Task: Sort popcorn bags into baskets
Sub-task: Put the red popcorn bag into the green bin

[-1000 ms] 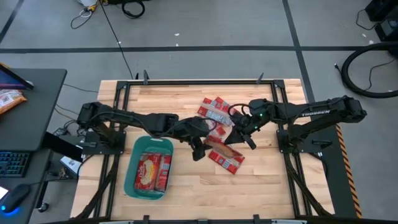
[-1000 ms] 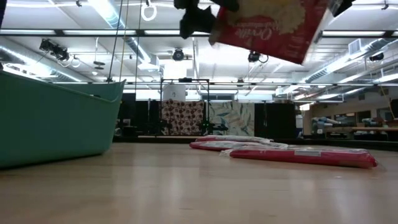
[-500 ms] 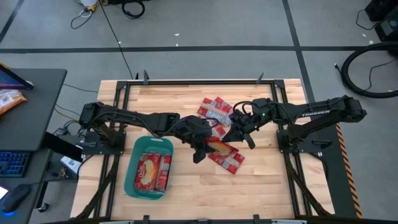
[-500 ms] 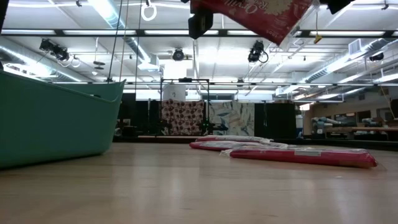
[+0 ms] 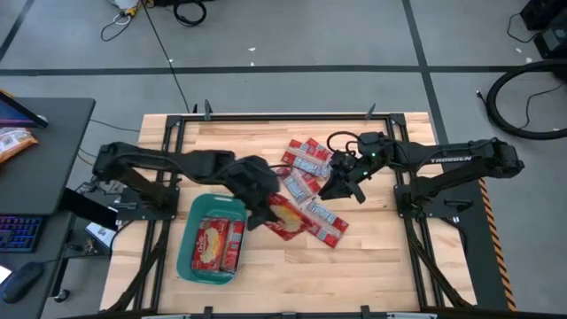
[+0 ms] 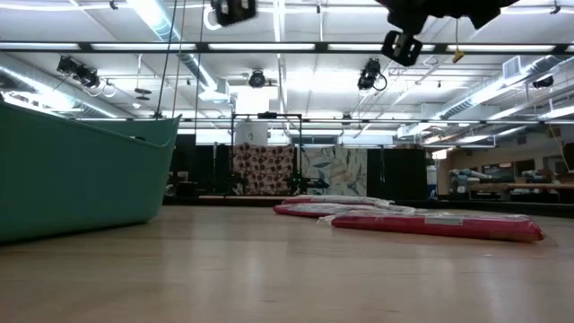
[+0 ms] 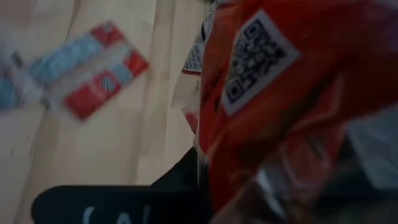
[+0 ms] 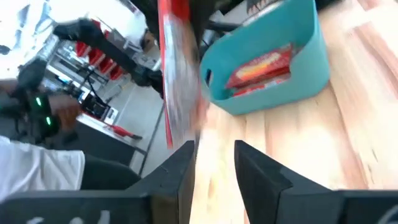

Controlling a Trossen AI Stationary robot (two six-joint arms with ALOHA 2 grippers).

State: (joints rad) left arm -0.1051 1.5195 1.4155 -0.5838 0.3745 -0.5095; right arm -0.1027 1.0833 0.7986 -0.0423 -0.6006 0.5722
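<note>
Red crinkled squarish bag (image 5: 285,217) | left claw (image 5: 262,209) gripping | teal rounded bin (image 5: 189,251)

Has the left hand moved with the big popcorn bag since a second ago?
Yes. In the high view the left hand has carried the large popcorn bag leftward, toward the teal basket and away from the packets on the table.

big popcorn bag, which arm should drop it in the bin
Left. The left tool holds the big popcorn bag right beside the teal bin; the right tool is open, empty and farther away.
</note>
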